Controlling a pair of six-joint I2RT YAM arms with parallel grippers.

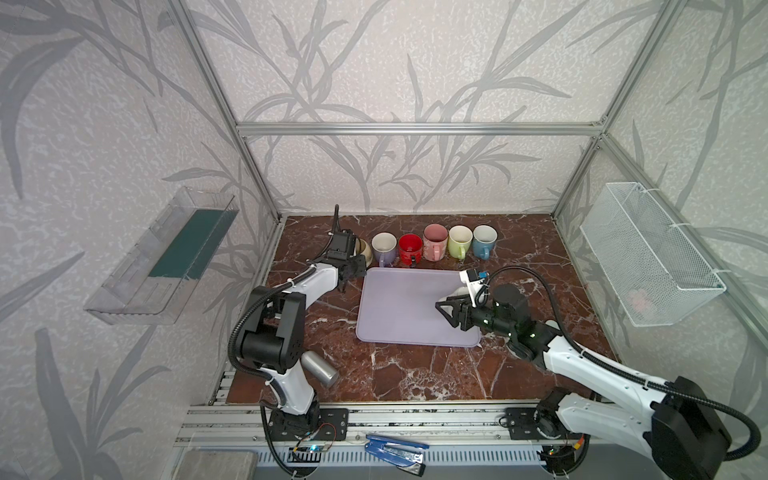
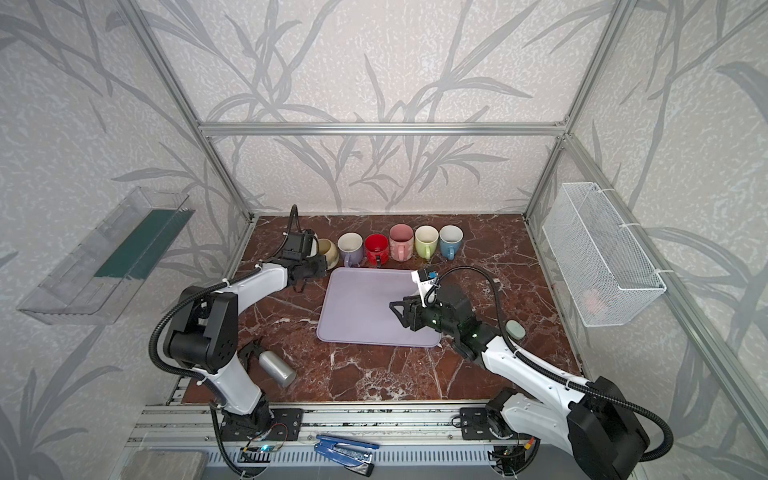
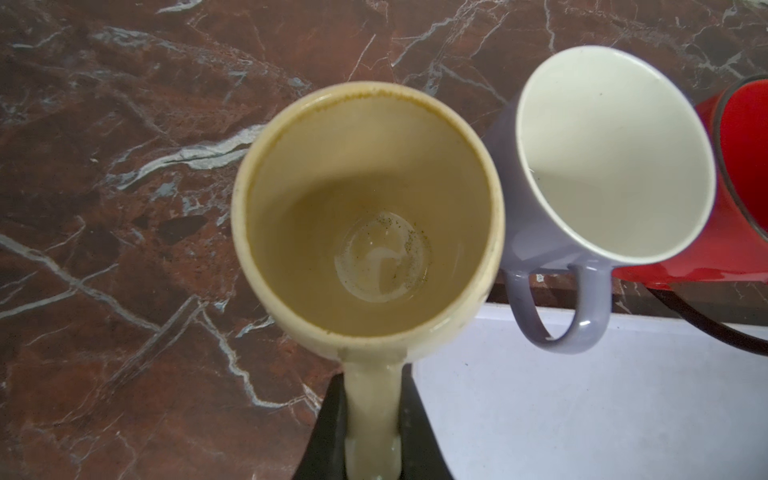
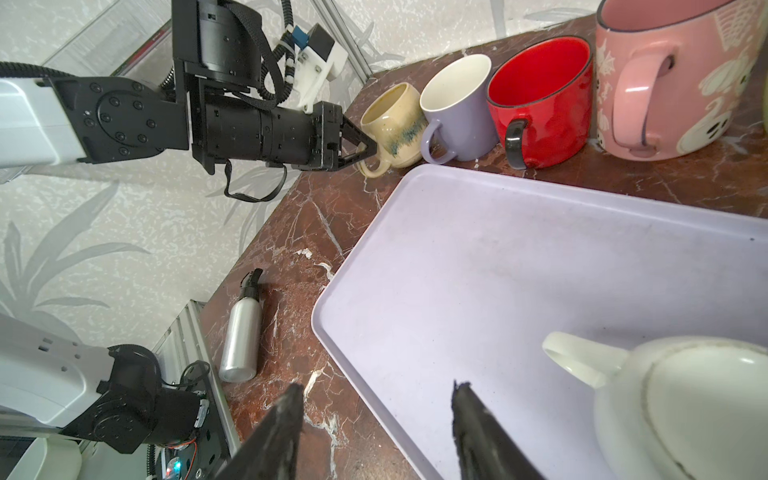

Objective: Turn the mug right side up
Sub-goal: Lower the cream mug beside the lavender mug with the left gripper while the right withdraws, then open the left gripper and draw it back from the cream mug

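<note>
A cream mug (image 3: 365, 208) with a blue-green glaze streak stands upright at the left end of the mug row (image 1: 366, 249). My left gripper (image 3: 372, 399) is shut on its handle, as the right wrist view also shows (image 4: 372, 147). A white mug (image 4: 685, 407) lies base up on the lilac tray (image 4: 498, 270), its handle pointing away from the base. My right gripper (image 4: 376, 388) hovers open over the right part of the tray, and the white mug sits beside one finger, outside the jaws. In both top views the right gripper (image 1: 441, 308) mostly hides this mug.
Purple (image 1: 383, 247), red (image 1: 410, 249), pink (image 1: 435, 241), green (image 1: 459, 241) and blue (image 1: 484, 241) mugs stand upright behind the tray. A metal bottle (image 1: 319, 368) lies at front left. A wire basket (image 1: 648, 257) hangs on the right wall and a clear shelf (image 1: 162, 257) on the left.
</note>
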